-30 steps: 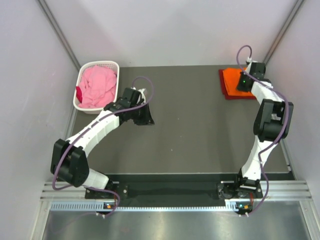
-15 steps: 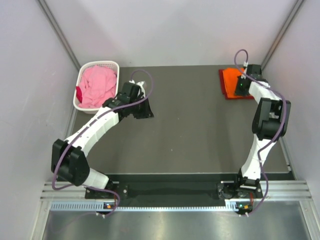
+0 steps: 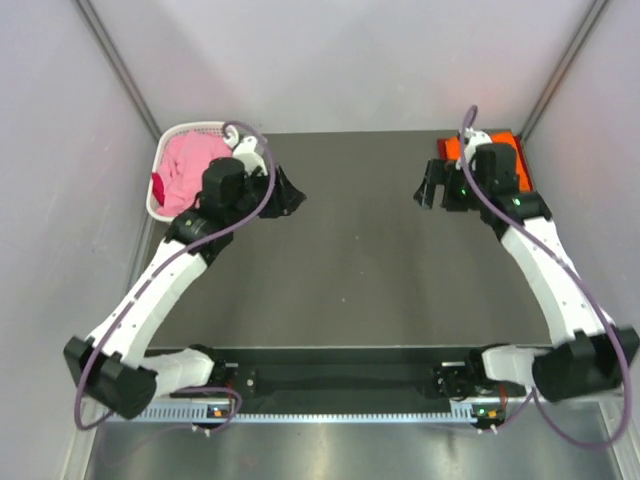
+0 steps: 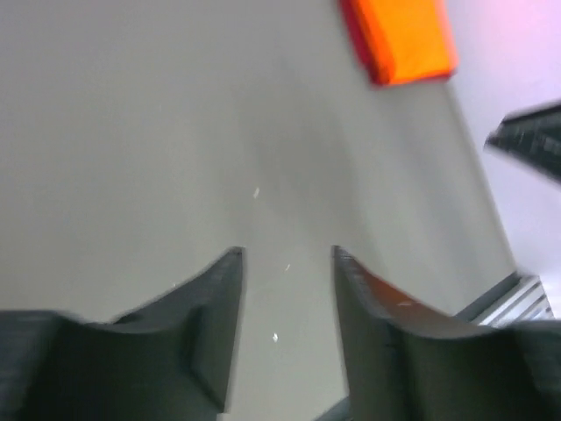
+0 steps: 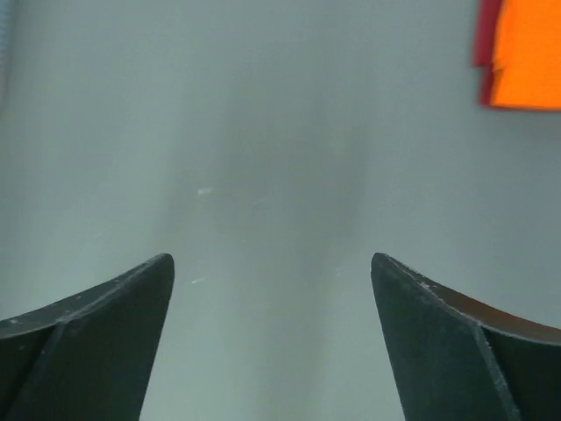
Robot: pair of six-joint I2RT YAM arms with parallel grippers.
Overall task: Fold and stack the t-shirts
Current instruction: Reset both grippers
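- Grey table (image 3: 360, 260) carries the work. We find the orange shirt (image 5: 529, 53) folded flat on the red shirt (image 5: 481, 35) in the far right corner, which we judge keeps the stack out of the folding area.
- Pink shirt (image 3: 190, 165) lies crumpled in the basket (image 3: 200, 127), far left, not yet folded.
- Right gripper (image 5: 272, 259) hovers just beside the stack, jaws wide, empty.
- Left gripper (image 4: 285, 254) hovers near the basket, jaws parted, empty; we judge the pink shirt comes next.

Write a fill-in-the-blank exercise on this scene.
The pink shirt lies in the ____.
The orange shirt lies on top of a ____ one.
The left gripper and right gripper are both ____.
Missing: basket; red; open.
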